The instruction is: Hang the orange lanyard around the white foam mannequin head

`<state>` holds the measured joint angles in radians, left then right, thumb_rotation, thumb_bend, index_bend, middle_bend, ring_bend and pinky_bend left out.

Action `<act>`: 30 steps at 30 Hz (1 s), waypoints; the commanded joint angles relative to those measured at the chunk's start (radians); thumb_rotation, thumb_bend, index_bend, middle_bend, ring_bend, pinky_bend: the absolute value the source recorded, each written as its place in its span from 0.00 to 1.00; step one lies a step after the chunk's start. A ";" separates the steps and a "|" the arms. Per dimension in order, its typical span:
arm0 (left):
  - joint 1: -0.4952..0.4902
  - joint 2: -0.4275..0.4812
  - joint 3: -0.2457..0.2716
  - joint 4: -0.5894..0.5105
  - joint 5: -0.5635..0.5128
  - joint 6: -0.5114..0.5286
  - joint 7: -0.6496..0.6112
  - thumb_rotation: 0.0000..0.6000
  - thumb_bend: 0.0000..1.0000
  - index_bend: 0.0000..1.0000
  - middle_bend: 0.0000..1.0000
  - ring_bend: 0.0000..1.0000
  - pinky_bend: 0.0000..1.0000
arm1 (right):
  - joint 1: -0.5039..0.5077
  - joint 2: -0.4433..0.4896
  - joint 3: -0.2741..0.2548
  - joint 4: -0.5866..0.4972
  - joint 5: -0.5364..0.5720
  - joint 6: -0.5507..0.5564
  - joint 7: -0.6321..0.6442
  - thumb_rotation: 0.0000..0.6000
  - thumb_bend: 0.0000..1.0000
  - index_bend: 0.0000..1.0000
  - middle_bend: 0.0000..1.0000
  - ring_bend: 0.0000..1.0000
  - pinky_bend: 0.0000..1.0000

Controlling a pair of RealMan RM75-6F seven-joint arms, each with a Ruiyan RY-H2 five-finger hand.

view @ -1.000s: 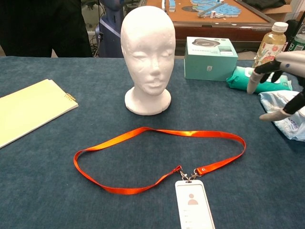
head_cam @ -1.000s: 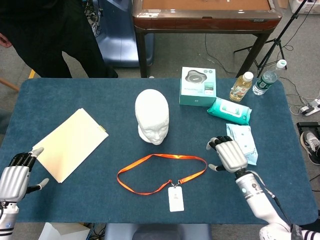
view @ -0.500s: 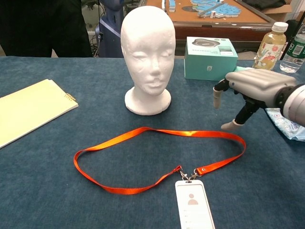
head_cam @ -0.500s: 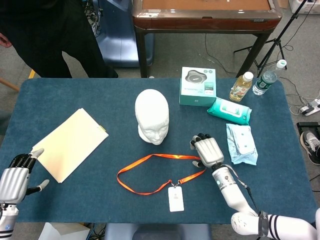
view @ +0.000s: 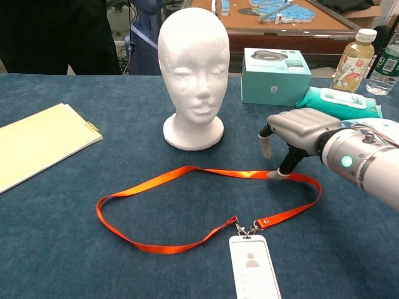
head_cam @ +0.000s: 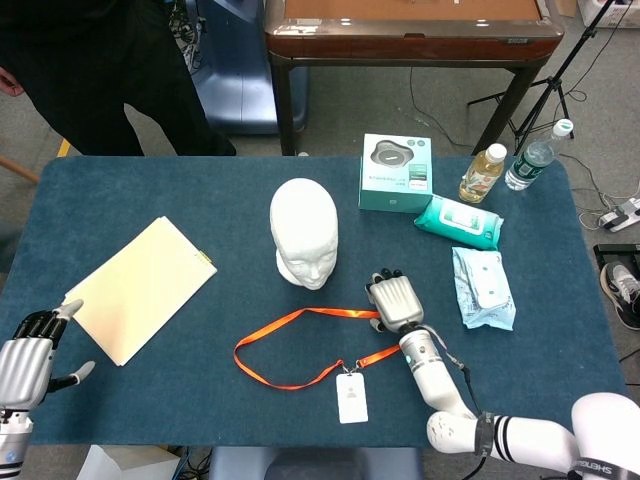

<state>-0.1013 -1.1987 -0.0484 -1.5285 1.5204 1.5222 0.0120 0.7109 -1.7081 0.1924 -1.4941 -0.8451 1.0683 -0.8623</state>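
The white foam mannequin head (head_cam: 304, 235) (view: 192, 75) stands upright near the table's middle, facing me. In front of it the orange lanyard (head_cam: 300, 345) (view: 206, 205) lies flat in a loop, its white badge (head_cam: 352, 397) (view: 252, 269) at the near side. My right hand (head_cam: 394, 299) (view: 299, 131) hovers palm down over the loop's right end, fingers apart, its thumb tip touching or just above the strap; it grips nothing. My left hand (head_cam: 28, 360) hangs at the table's near left corner, fingers apart and empty, by the yellow folder.
A yellow folder (head_cam: 140, 288) (view: 37, 144) lies at the left. Behind the right hand sit a teal box (head_cam: 396, 173) (view: 275, 76), a wipes pack (head_cam: 458, 221) (view: 340, 99), a plastic packet (head_cam: 484, 290) and two bottles (head_cam: 483, 172) (head_cam: 532, 158). A person (head_cam: 95, 70) stands beyond the far edge.
My right hand has moved left from beside the plastic packet to the lanyard's right end and lowered toward the strap. The left hand has barely shifted. The lanyard lies as before.
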 commanded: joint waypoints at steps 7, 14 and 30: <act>0.007 -0.006 0.001 0.023 -0.007 0.001 -0.023 1.00 0.11 0.15 0.20 0.20 0.14 | 0.019 -0.039 -0.016 0.039 -0.002 0.033 -0.014 1.00 0.23 0.53 0.31 0.15 0.13; 0.009 -0.007 0.003 0.032 -0.008 -0.001 -0.033 1.00 0.12 0.15 0.20 0.20 0.14 | 0.016 -0.065 -0.032 0.072 -0.028 0.054 0.005 1.00 0.26 0.53 0.28 0.07 0.05; 0.009 -0.009 0.004 0.042 -0.011 -0.011 -0.044 1.00 0.11 0.15 0.20 0.20 0.14 | 0.015 -0.107 -0.049 0.129 -0.034 0.042 0.008 1.00 0.31 0.55 0.24 0.05 0.05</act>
<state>-0.0921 -1.2079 -0.0441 -1.4864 1.5091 1.5115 -0.0318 0.7263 -1.8151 0.1428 -1.3638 -0.8795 1.1107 -0.8549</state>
